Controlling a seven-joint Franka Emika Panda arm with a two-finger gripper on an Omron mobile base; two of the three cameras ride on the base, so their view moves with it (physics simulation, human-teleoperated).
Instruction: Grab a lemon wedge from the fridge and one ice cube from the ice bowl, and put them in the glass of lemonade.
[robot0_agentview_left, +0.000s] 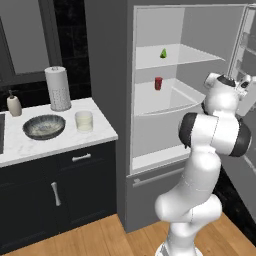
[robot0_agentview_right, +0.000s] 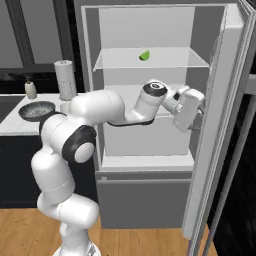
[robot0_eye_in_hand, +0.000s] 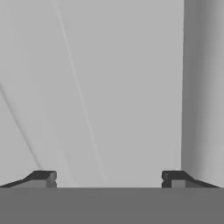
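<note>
The fridge (robot0_agentview_left: 150, 60) stands open at the right of the left base view, its door swung out to the far right, and the lemon wedge (robot0_agentview_left: 163, 53) lies on the upper shelf, in the upper middle of that frame; in the right base view it sits well above the centre. A small red object (robot0_agentview_left: 158, 83) rests on the shelf below it. The pincer (robot0_eye_in_hand: 109, 177) is empty, its two dark tips spread wide in the hand view with nothing but pale fridge surface between them; in the right base view the hand sits right of centre, lower than the wedge's shelf and close to the open door. The step in hand looks to be working the fridge door. The next move would call for pushing on outward to the right against the door, away from the shelves. On the worktop (robot0_agentview_left: 60, 142) at the left of the left base view, the ice bowl (robot0_agentview_left: 44, 126) and the glass of lemonade (robot0_agentview_left: 84, 121) wait side by side, untouched.
</note>
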